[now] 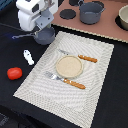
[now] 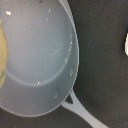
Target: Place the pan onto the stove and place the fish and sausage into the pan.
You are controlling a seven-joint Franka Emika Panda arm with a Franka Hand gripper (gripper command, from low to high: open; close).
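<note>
The tool [image 1: 41, 29] hangs over the pan [image 1: 45, 35]; its opening cannot be told.

No legible text, label, brand, number or sign anywhere in either view

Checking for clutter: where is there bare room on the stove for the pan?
The stove is bare on the strip toward the placemat, and between the grey pot and the bowl. Around the pot and dark burner disc it is crowded.
</note>
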